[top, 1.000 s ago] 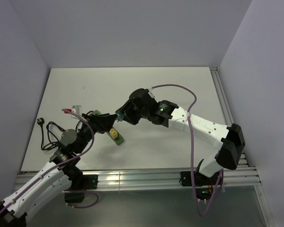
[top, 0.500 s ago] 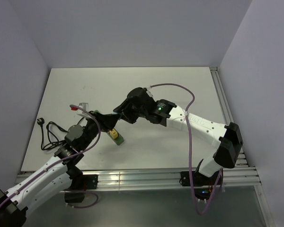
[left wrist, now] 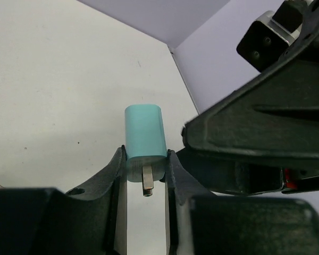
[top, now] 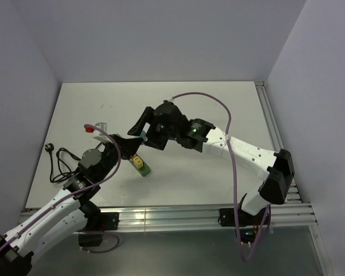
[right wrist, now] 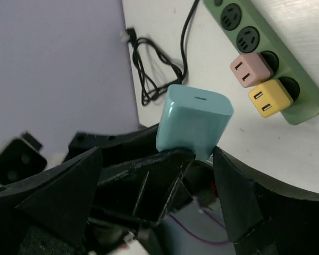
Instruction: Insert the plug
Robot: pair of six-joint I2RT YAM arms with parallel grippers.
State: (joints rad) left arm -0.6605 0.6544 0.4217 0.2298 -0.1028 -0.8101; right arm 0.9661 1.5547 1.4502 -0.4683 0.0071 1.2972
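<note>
The plug (left wrist: pixel 143 135) is a teal block with a metal prong (left wrist: pixel 147 183) pointing back toward the left wrist camera. My left gripper (left wrist: pixel 144 164) is shut on its prong end, one finger on each side. My right gripper (right wrist: pixel 157 186) is open, its fingers spread wide on either side of the plug (right wrist: pixel 194 122) without touching it. From above, the left gripper (top: pixel 131 148) and right gripper (top: pixel 139 127) meet nose to nose over the left-middle of the table. Just below them lies the green power strip (top: pixel 142 168) (right wrist: pixel 279 66).
A pink plug (right wrist: pixel 251 69) and a yellow plug (right wrist: pixel 268 95) sit in the strip, with open sockets (right wrist: pixel 243 29) beyond them. The strip's black cable (top: pixel 60 164) lies coiled at the table's left edge. The right arm's body (left wrist: pixel 255 133) fills the right of the left wrist view.
My left gripper has closed onto the plug. My right gripper has opened, let go of it, and shifted slightly toward the back left.
</note>
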